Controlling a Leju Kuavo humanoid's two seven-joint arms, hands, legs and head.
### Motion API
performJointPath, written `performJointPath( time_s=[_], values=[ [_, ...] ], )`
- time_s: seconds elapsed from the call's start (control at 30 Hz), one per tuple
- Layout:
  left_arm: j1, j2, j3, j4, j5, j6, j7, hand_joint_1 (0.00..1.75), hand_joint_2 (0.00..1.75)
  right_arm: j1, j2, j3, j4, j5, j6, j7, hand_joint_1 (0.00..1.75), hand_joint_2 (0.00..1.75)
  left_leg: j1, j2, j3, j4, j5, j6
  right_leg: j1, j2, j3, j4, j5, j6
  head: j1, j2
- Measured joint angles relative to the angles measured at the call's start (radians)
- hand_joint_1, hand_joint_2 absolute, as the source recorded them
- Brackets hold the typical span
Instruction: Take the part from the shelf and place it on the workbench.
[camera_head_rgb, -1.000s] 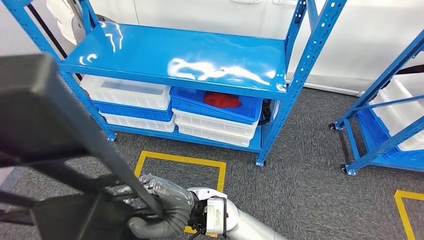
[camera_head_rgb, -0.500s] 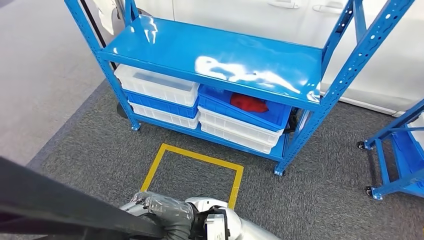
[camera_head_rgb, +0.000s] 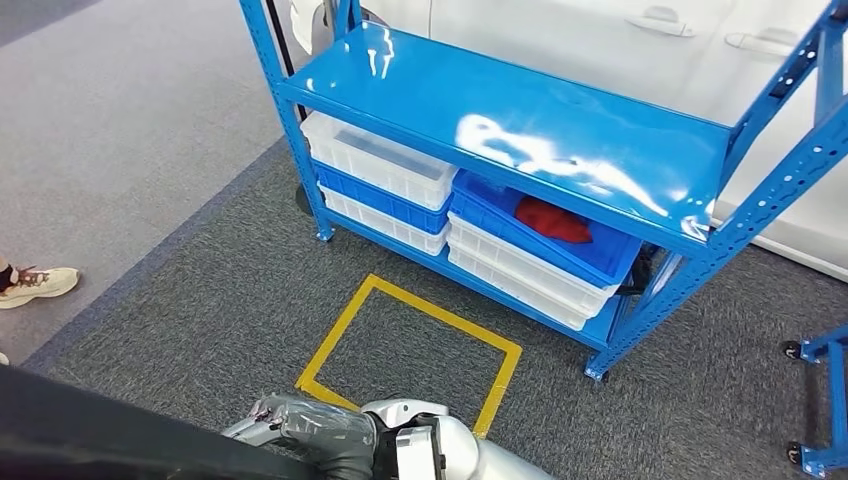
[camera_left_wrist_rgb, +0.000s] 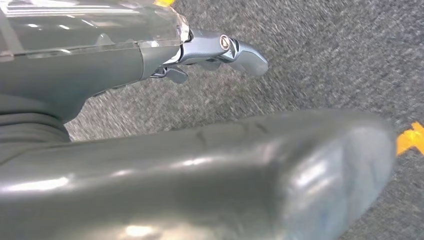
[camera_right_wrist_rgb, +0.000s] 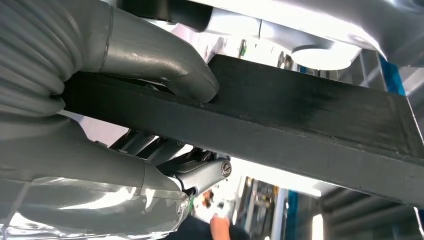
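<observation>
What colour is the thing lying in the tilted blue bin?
Red, clearest in the head view.

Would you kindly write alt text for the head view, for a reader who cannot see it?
A robot hand at the bottom edge grips a long black part. Ahead on grey carpet stands a blue shelf rack holding stacked white and blue bins, one with a red item, behind a yellow taped square.

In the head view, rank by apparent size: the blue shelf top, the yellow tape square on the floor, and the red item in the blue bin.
1. Glossy blue metal shelf top
2. Yellow tape square
3. Red item
</observation>
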Motion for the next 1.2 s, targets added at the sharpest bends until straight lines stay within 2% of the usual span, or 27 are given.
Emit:
performJointPath(
  time_s=[0.1,0.13,0.2,0.23,0.27,0.3,0.33,0.37,0.4,0.47,0.5,0.53,0.6,0.63,0.67,0.73,0.77,0.8,0.83,0.87,0.9,0.97,1.0,1.03,1.13,1.17,1.2],
  values=[
    [0.001,-0.004,0.0,0.0,0.0,-0.002,0.002,0.0,0.0,-0.015,0.007,-0.002,0.023,-0.01,0.015,0.0,1.75,1.75,-0.002,-0.02,-0.002,-0.013,0.006,0.019,-0.001,-0.015,0.002,0.0,-0.002,0.015,0.0,0.0],
    [0.001,-0.006,0.0,0.0,0.0,-0.001,0.003,0.0,0.0,-0.02,0.01,-0.004,0.034,-0.012,0.018,-0.002,1.75,1.75,0.001,-0.029,-0.001,-0.018,0.01,0.025,-0.002,-0.001,-0.002,0.011,-0.012,0.021,0.0,0.0],
    [-0.003,-0.013,0.0,0.0,0.0,0.0,0.005,0.0,0.0,-0.028,0.015,-0.008,0.059,-0.014,0.026,-0.013,1.75,1.75,0.008,-0.046,0.0,-0.027,0.02,0.034,-0.007,0.05,-0.037,0.092,-0.062,0.03,0.0,0.0],
    [-0.005,-0.016,0.0,0.0,0.0,0.0,0.006,0.0,0.0,-0.031,0.016,-0.009,0.073,-0.014,0.028,-0.017,1.75,1.75,0.008,-0.057,-0.002,-0.028,0.022,0.037,-0.01,0.073,-0.069,0.16,-0.096,0.033,0.0,0.0],
    [-0.007,-0.019,0.0,0.0,0.0,0.001,0.007,0.0,0.0,-0.032,0.016,-0.01,0.087,-0.014,0.03,-0.02,1.75,1.75,0.008,-0.067,-0.005,-0.027,0.023,0.038,-0.012,0.083,-0.102,0.226,-0.122,0.035,0.0,0.0],
    [-0.008,-0.021,0.0,0.0,0.0,0.002,0.009,0.0,0.0,-0.032,0.016,-0.011,0.1,-0.014,0.03,-0.022,1.75,1.75,0.008,-0.08,-0.008,-0.025,0.024,0.038,-0.013,0.087,-0.125,0.272,-0.133,0.036,0.0,0.0],
    [-0.008,-0.024,0.0,0.0,0.0,0.003,0.011,0.0,0.0,-0.032,0.016,-0.012,0.113,-0.014,0.03,-0.025,1.75,1.75,0.008,-0.093,-0.009,-0.023,0.024,0.037,-0.015,0.088,-0.132,0.283,-0.124,0.037,0.0,0.0],
    [-0.008,-0.027,0.0,0.0,0.0,0.005,0.013,0.0,0.0,-0.034,0.016,-0.013,0.123,-0.014,0.031,-0.027,1.75,1.75,0.008,-0.106,-0.01,-0.02,0.024,0.036,-0.018,0.09,-0.12,0.253,-0.097,0.037,0.0,0.0],
    [-0.008,-0.03,0.0,0.0,0.0,0.007,0.015,0.0,0.0,-0.038,0.017,-0.014,0.133,-0.014,0.031,-0.03,1.75,1.75,0.008,-0.12,-0.011,-0.017,0.024,0.034,-0.02,0.099,-0.094,0.194,-0.058,0.036,0.0,0.0],
    [-0.012,-0.037,-0.001,0.0,0.0,0.012,0.018,0.0,0.0,-0.048,0.022,-0.016,0.15,-0.014,0.031,-0.034,1.75,1.75,0.008,-0.144,-0.017,-0.008,0.022,0.025,-0.027,0.146,-0.04,0.07,-0.004,0.033,0.0,0.0],
    [-0.014,-0.04,-0.001,0.0,0.0,0.013,0.019,0.0,0.0,-0.053,0.025,-0.018,0.159,-0.014,0.031,-0.036,1.75,1.75,0.009,-0.154,-0.022,-0.004,0.022,0.018,-0.028,0.164,-0.026,0.034,0.006,0.031,0.0,0.0],
    [-0.016,-0.042,-0.001,0.0,0.0,0.015,0.019,0.0,0.0,-0.056,0.029,-0.02,0.168,-0.014,0.031,-0.037,1.75,1.75,0.011,-0.164,-0.028,-0.003,0.023,0.01,-0.026,0.175,-0.023,0.022,0.005,0.028,0.0,0.0],
    [-0.014,-0.043,-0.002,0.0,0.0,0.016,0.019,0.0,0.0,-0.062,0.041,-0.023,0.184,-0.014,0.031,-0.037,1.75,1.75,0.017,-0.18,-0.035,-0.005,0.028,-0.006,-0.023,0.155,-0.022,0.015,0.009,0.019,0.0,0.0],
    [-0.012,-0.045,-0.002,0.0,0.0,0.015,0.018,0.0,0.0,-0.065,0.047,-0.024,0.191,-0.014,0.031,-0.038,1.75,1.75,0.017,-0.169,-0.04,0.002,0.024,-0.011,-0.024,0.143,-0.02,0.01,0.012,0.012,0.0,0.0],
    [-0.013,-0.046,-0.002,0.0,0.0,0.014,0.017,0.0,0.0,-0.069,0.054,-0.025,0.197,-0.014,0.03,-0.038,1.75,1.75,0.016,-0.146,-0.052,0.026,0.009,-0.015,-0.025,0.13,-0.017,0.005,0.015,0.005,0.0,0.0],
    [-0.019,-0.05,-0.002,0.0,0.0,0.01,0.015,0.0,0.0,-0.074,0.061,-0.029,0.21,-0.014,0.03,-0.039,1.75,1.75,0.012,-0.087,-0.101,0.132,-0.047,-0.02,-0.021,0.1,-0.014,0.0,0.017,-0.003,0.0,0.0],
    [-0.023,-0.05,-0.003,0.0,0.0,0.009,0.014,0.0,0.0,-0.075,0.063,-0.031,0.217,-0.014,0.03,-0.039,1.75,1.75,0.012,-0.073,-0.133,0.2,-0.077,-0.022,-0.018,0.084,-0.015,0.0,0.016,-0.006,0.0,0.0],
    [-0.025,-0.051,-0.003,0.0,0.0,0.008,0.013,0.0,0.0,-0.076,0.064,-0.032,0.224,-0.014,0.03,-0.039,1.75,1.75,0.013,-0.066,-0.156,0.253,-0.095,-0.023,-0.015,0.069,-0.015,0.0,0.014,-0.007,0.0,0.0],
    [-0.025,-0.052,-0.003,0.0,0.0,0.007,0.013,0.0,0.0,-0.076,0.064,-0.033,0.232,-0.014,0.029,-0.039,1.75,1.75,0.013,-0.062,-0.164,0.273,-0.096,-0.024,-0.014,0.054,-0.015,0.0,0.013,-0.008,0.0,0.0],
    [-0.025,-0.053,-0.004,0.0,0.0,0.006,0.013,0.0,0.0,-0.076,0.065,-0.035,0.238,-0.014,0.029,-0.04,1.75,1.75,0.013,-0.058,-0.152,0.255,-0.08,-0.023,-0.012,0.041,-0.014,0.001,0.012,-0.007,0.0,0.0],
    [-0.026,-0.054,-0.004,0.0,0.0,0.005,0.013,0.0,0.0,-0.077,0.066,-0.037,0.242,-0.014,0.028,-0.042,1.75,1.75,0.012,-0.048,-0.119,0.198,-0.05,-0.021,-0.012,0.029,-0.013,0.002,0.01,-0.006,0.0,0.0],
    [-0.033,-0.056,-0.006,0.0,-0.001,0.003,0.015,0.0,0.0,-0.078,0.07,-0.045,0.248,-0.013,0.027,-0.048,1.75,1.75,0.005,-0.005,-0.044,0.062,-0.004,-0.01,-0.008,0.007,-0.008,0.003,0.004,0.0,0.0,0.0],
    [-0.037,-0.057,-0.009,0.0,-0.001,0.003,0.016,0.0,0.0,-0.078,0.071,-0.049,0.251,-0.012,0.027,-0.052,1.75,1.75,0.0,0.01,-0.022,0.019,0.005,-0.001,-0.005,-0.002,-0.007,0.004,0.002,0.005,0.0,0.0],
    [-0.041,-0.059,-0.011,0.0,-0.001,0.004,0.017,0.0,0.0,-0.078,0.072,-0.053,0.253,-0.011,0.026,-0.055,1.75,1.75,-0.005,0.017,-0.014,0.002,0.004,0.006,-0.002,-0.01,-0.006,0.005,0.0,0.009,0.0,0.0],
    [-0.042,-0.061,-0.019,0.0,-0.001,0.005,0.019,0.0,0.0,-0.077,0.072,-0.058,0.258,-0.008,0.025,-0.059,1.75,1.75,-0.007,-0.006,-0.017,-0.001,0.006,0.022,-0.001,-0.028,-0.004,0.004,-0.003,0.019,0.0,0.0],
    [-0.041,-0.063,-0.022,0.0,-0.001,0.004,0.018,0.0,0.0,-0.076,0.072,-0.061,0.259,-0.005,0.024,-0.06,1.75,1.75,-0.005,-0.014,-0.017,-0.004,0.008,0.027,-0.002,-0.021,-0.005,0.009,-0.009,0.024,0.0,0.0],
    [-0.041,-0.065,-0.024,0.0,-0.002,0.004,0.018,0.0,0.0,-0.075,0.072,-0.064,0.26,-0.002,0.024,-0.061,1.75,1.75,-0.003,-0.024,-0.016,-0.008,0.011,0.033,-0.004,-0.002,-0.011,0.028,-0.023,0.029,0.0,0.0]
  ],
)
